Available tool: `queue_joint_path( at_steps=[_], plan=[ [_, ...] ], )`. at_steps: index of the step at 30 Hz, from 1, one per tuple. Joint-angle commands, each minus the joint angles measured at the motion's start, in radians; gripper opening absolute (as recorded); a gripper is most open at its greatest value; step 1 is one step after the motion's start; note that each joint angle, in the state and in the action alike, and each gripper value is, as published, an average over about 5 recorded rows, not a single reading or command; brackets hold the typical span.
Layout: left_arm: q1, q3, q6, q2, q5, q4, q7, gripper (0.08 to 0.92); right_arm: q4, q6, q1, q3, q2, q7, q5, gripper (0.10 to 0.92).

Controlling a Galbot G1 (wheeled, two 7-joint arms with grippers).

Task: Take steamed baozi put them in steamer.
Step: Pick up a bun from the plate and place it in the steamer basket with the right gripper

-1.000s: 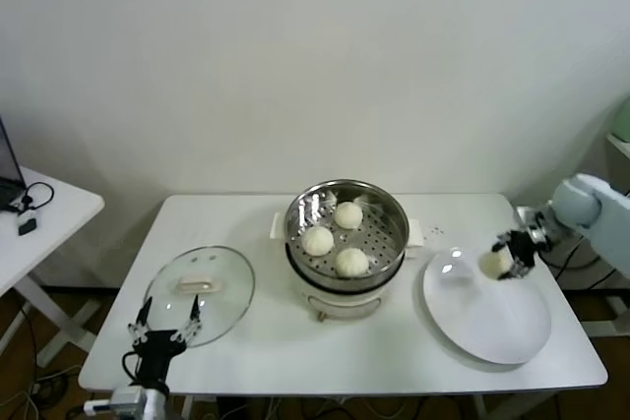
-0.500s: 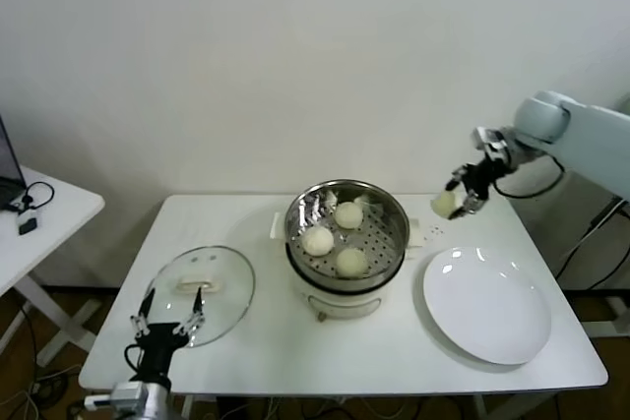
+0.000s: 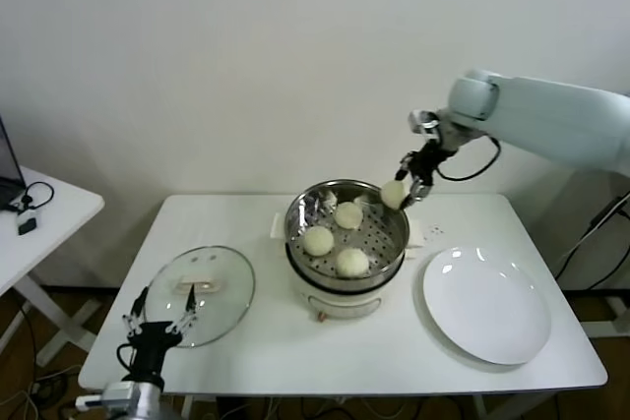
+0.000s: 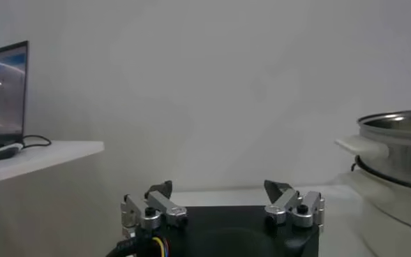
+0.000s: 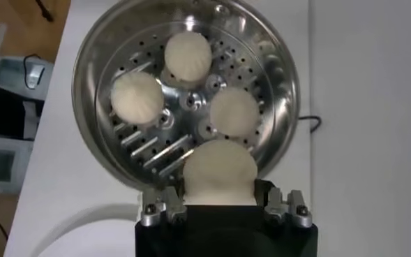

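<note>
Held baozi [image 3: 393,194]: a round cream-white bun, gripped between the fingers of the right gripper [image 3: 406,191], in the air above the right rim of the steamer [image 3: 394,243]; in the right wrist view it [image 5: 219,171] filled the space between the jaws, directly over the basket's edge.
Baozi orientation: the bun was near round, so no long axis or pointing direction could be told.
Right gripper: clenched on the bun, the arm reaching in from the right, high above the table.
Baozi in steamer: three more buns lay apart on the perforated floor, one at the back [image 3: 347,214], one at the left [image 3: 317,240], one at the front [image 3: 351,261].
Steamer: a shiny steel basket, upright on a white cooker base [image 3: 340,300], at the middle of the table.
Left gripper [image 3: 156,325]: raised above the table's front left corner, just before the glass lid, fingers spread apart and holding nothing; the left wrist view showed the two fingertips well apart.
Glass lid [image 3: 202,293]: lay flat on the table, left of the steamer, well apart from it.
White plate [image 3: 486,307]: flat, bare, right of the steamer and near its base.
Surface: a white rectangular table [image 3: 295,361], smooth.
Room: a plain pale wall [image 3: 246,66] behind; a second white table [image 3: 59,209] at the far left carried a laptop [image 3: 10,176] edge and a small dark object with a cable.
</note>
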Motion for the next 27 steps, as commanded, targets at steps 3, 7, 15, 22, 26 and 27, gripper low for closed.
queue_joint_path(
  at_steps=[3,7,15,22,26,27],
  plan=[
    [0.005,-0.013,-0.001,0.007,-0.021,0.002,-0.003,0.823,-0.041,-0.026,-0.101,-0.03,0.162,0.029,0.033,0.645],
    [0.005,-0.015,-0.002,0.007,-0.024,0.006,-0.003,0.823,-0.048,-0.026,-0.13,-0.025,0.159,0.034,0.012,0.645],
    [0.006,-0.016,-0.004,0.008,-0.027,0.013,-0.003,0.823,-0.05,-0.025,-0.155,-0.028,0.135,0.035,-0.016,0.645],
    [0.006,-0.019,-0.003,0.009,-0.031,0.015,-0.003,0.823,-0.052,-0.024,-0.166,-0.022,0.115,0.035,-0.035,0.645],
    [0.005,-0.018,-0.002,0.008,-0.032,0.015,-0.003,0.823,-0.055,-0.023,-0.162,-0.021,0.112,0.034,-0.04,0.645],
    [0.005,-0.017,-0.002,0.008,-0.032,0.015,-0.003,0.823,-0.054,-0.023,-0.161,-0.021,0.11,0.034,-0.04,0.645]
  ],
)
